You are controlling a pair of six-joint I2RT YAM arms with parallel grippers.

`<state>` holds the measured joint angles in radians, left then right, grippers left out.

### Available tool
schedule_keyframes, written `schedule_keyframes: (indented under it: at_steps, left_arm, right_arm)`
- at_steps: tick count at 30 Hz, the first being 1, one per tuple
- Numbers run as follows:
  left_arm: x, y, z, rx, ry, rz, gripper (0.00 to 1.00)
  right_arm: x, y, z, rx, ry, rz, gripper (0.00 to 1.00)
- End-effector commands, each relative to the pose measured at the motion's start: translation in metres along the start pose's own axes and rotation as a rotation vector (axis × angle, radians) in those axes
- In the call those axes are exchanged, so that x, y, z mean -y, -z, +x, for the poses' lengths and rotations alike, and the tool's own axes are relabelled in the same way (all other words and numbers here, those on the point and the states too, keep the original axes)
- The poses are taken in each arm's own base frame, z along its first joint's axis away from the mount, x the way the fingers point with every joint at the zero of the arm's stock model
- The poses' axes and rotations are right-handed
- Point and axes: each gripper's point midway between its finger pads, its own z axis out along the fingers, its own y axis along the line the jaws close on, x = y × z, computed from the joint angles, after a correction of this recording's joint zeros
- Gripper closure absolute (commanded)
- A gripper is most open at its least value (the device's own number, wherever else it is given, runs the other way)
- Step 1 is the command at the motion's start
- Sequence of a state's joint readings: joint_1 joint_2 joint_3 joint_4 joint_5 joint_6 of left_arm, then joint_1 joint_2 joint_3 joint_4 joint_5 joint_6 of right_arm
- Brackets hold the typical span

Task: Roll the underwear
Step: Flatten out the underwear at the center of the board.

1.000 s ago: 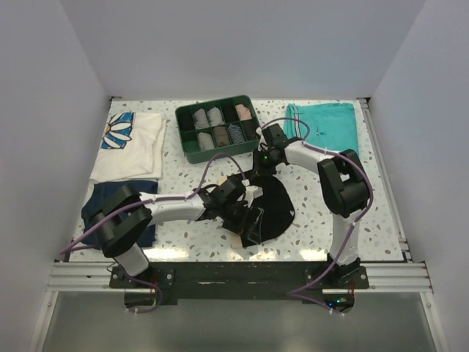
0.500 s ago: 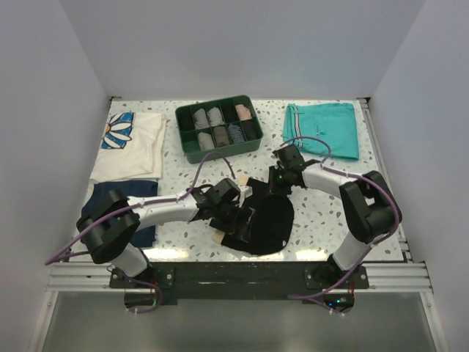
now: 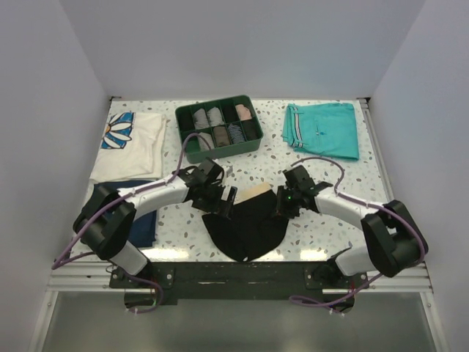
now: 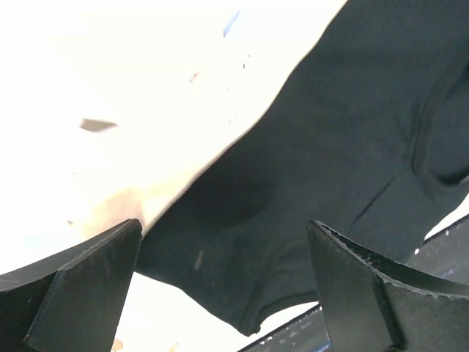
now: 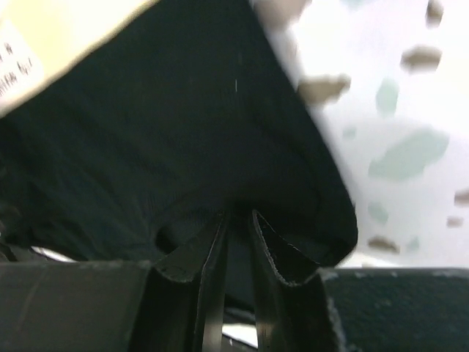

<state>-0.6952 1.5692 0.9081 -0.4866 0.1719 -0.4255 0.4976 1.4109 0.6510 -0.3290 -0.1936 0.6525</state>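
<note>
Bolted to a black mounting plate, the left arm and right arm show white link shells and bulky black joint housings. Purple cables loop along both. The left end effector has matte black fingers.

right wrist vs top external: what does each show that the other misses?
Only right wrist: the right claw pinched shut on a fold of the underwear, plus faint print on its beige label.
Only top external: the left claw open over the underwear's left corner, the green tray of rolls, teal shorts, white T-shirt, navy garment.
Both: the black underwear spread on the speckled table, with the right claw at its right edge.
</note>
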Motion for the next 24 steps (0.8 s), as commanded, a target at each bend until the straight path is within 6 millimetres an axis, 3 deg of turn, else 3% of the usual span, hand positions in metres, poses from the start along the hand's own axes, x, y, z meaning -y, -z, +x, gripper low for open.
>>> schedule_keyframes:
  at_steps: [1, 4, 8, 12, 13, 16, 18, 20, 24]
  left_arm:
    - [0.0, 0.018, -0.04, 0.083, -0.078, -0.031, 0.0]
    - [0.012, 0.037, -0.054, 0.127, -0.103, 0.006, 0.0]
    - [0.027, 0.056, -0.053, 0.147, -0.093, 0.073, 0.0]
    - [0.029, 0.06, -0.034, 0.146, -0.05, 0.114, 0.0]
    - [0.03, 0.058, -0.029, 0.139, -0.036, 0.131, 0.0]
    - [0.032, 0.051, -0.011, 0.124, 0.018, 0.172, 0.0]
    - [0.027, 0.046, -0.001, 0.126, 0.061, 0.17, 0.0]
    - [0.018, 0.041, 0.008, 0.127, 0.099, 0.133, 0.0]
    - [0.0, 0.05, 0.002, 0.21, 0.147, 0.04, 0.0]
  right_arm:
    - [-0.009, 0.027, -0.008, 0.076, -0.001, -0.009, 0.74]
    - [-0.031, 0.053, -0.037, 0.186, 0.036, -0.059, 0.67]
    - [-0.053, 0.06, -0.066, 0.235, 0.078, -0.089, 0.62]
    - [-0.067, 0.037, -0.084, 0.199, 0.107, -0.088, 0.65]
    - [-0.065, 0.022, -0.085, 0.173, 0.105, -0.079, 0.69]
    - [-0.072, 0.002, -0.089, 0.14, 0.107, -0.104, 0.75]
    - [-0.075, -0.003, -0.096, 0.146, 0.113, -0.102, 0.75]
    - [-0.071, -0.006, -0.1, 0.154, 0.13, -0.071, 0.68]
    - [-0.069, -0.003, -0.11, 0.175, 0.163, -0.046, 0.62]
